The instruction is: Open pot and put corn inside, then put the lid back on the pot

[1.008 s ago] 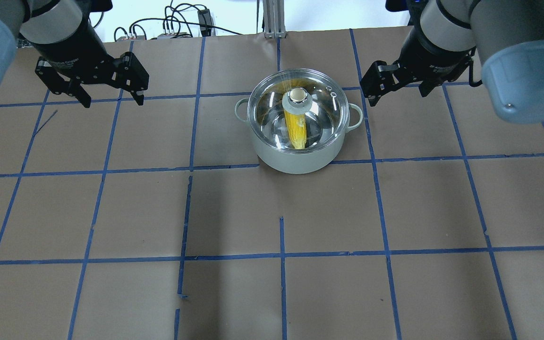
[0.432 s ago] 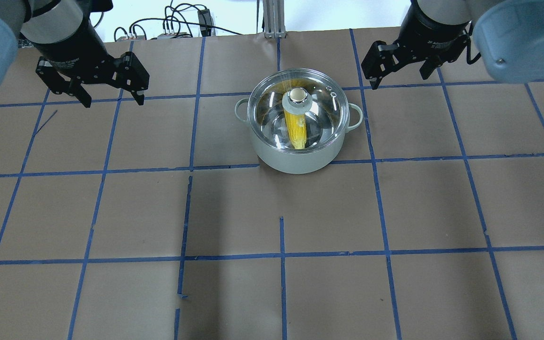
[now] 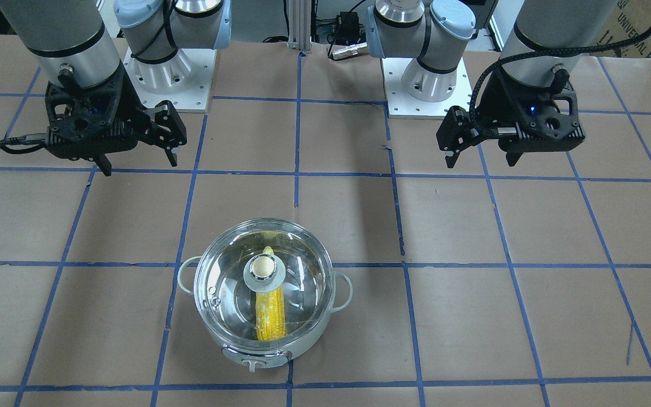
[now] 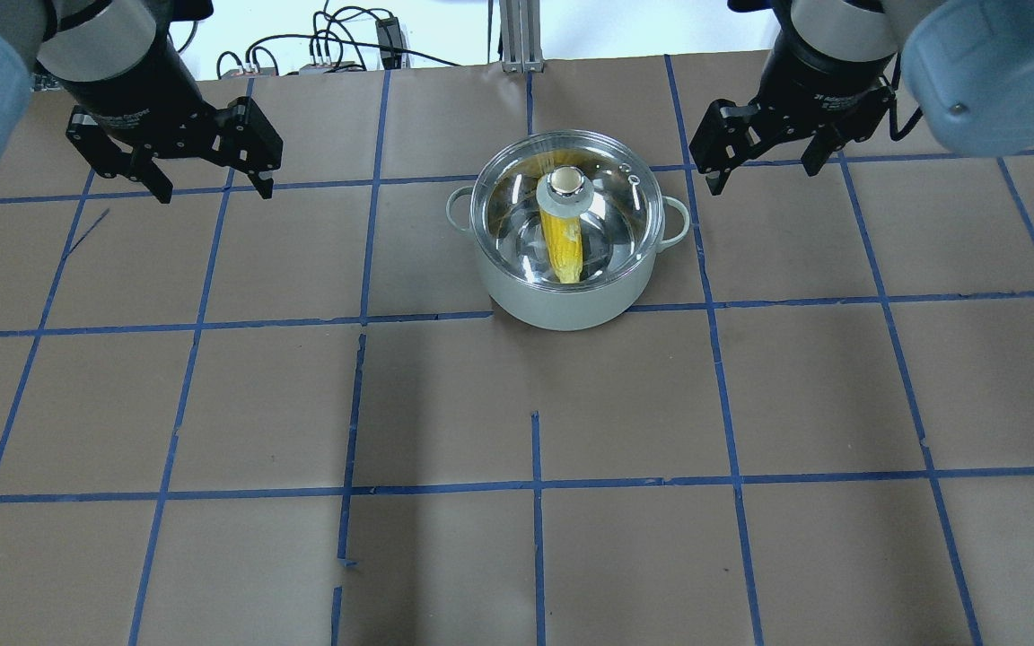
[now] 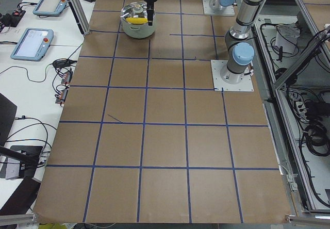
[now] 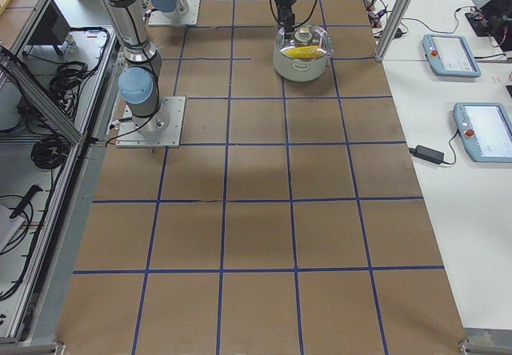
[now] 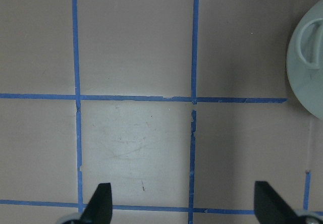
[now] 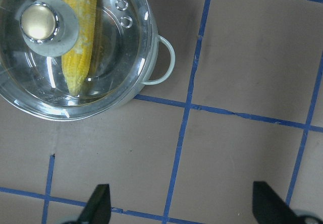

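The pot (image 4: 562, 305) stands on the brown table, a little beyond its middle, with the clear glass lid (image 4: 611, 211) seated on it. The yellow corn (image 4: 562, 247) lies inside and shows through the glass. My left gripper (image 4: 214, 188) is open and empty, well to the pot's left. My right gripper (image 4: 761, 175) is open and empty, just right of and behind the pot's side handle. The front view shows the pot (image 3: 308, 339), lid (image 3: 226, 288), corn (image 3: 270, 316), left gripper (image 3: 481, 163) and right gripper (image 3: 139, 165). The right wrist view shows the lid (image 8: 116, 47) and corn (image 8: 81, 42).
Cables (image 4: 337, 45) and an aluminium post (image 4: 517, 36) sit at the table's far edge. The two arm bases (image 3: 167, 73) stand on plates near the robot's side. Blue tape lines grid the brown table (image 4: 535, 404). Tablets (image 6: 452, 51) lie on a side bench.
My right gripper has barely moved and stayed open. The left arm, pot, lid and corn have not moved.
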